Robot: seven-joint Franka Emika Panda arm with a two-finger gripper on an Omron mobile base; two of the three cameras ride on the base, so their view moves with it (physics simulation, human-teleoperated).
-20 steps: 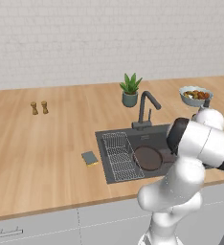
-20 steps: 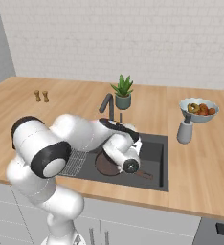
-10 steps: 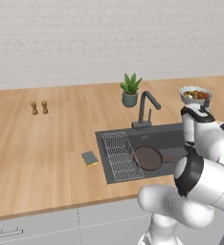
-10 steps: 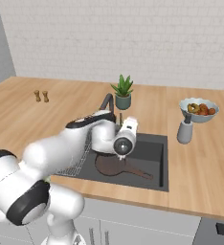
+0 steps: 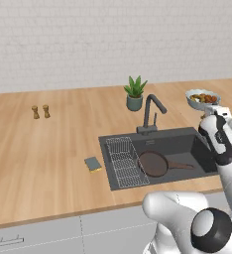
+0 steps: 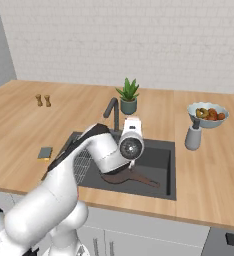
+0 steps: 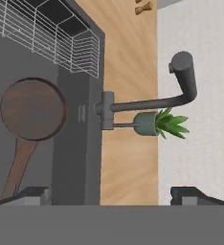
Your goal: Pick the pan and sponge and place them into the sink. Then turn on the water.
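Left base view, one pan (image 5: pixel 153 163) lay in one sink (image 5: pixel 200 153), one sponge (image 5: pixel 92 163) on the tabletop (image 5: pixel 43 154), two shakers (image 5: pixel 40 111), one plant (image 5: pixel 134 93), jaws apart, empty.

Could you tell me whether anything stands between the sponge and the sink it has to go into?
Nothing visible does. The sponge lies on the counter just left of the sink, with bare wood between them. Inside, the wire rack fills the left side and the pan lies beside it.
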